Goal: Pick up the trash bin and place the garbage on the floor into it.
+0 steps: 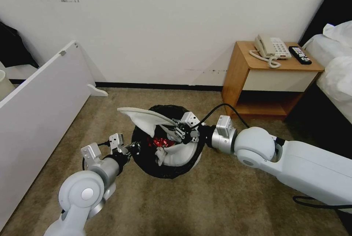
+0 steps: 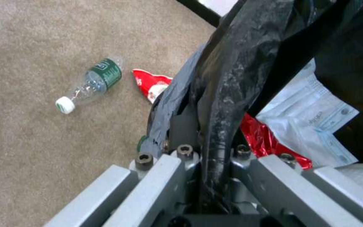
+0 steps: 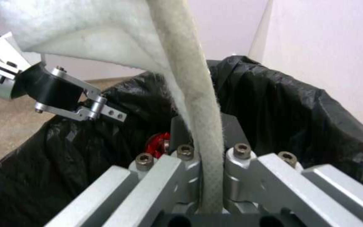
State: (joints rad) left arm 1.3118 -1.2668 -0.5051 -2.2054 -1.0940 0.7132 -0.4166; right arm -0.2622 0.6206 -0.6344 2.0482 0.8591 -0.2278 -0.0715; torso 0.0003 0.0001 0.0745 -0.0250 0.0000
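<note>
Left gripper point(image 1: 132, 148), lowest in the head view, has its jaws clamped on the bin point(image 1: 167, 168) rim, holding it tilted above the carpet point(image 1: 220, 199). Right gripper point(image 1: 178, 127) holds a white slipper point(image 1: 145, 116) over the bin mouth.

Left wrist view: jaws pinch the black bag point(image 2: 225, 94); a bottle point(image 2: 91, 85) and a red wrapper point(image 2: 152, 86) lie on the carpet.

Right wrist view: jaws clamped on the slipper's edge.

Black-bagged round white trash bin point(image 1: 165, 166) mouth crowded: white flat slipper point(image 1: 145, 116) spans rim toward 10 o'clock, second slipper point(image 1: 179, 153) inside. Beige carpet point(image 1: 220, 199) open at 6 o'clock; white board point(image 1: 40, 96) blocks 9 o'clock.
</note>
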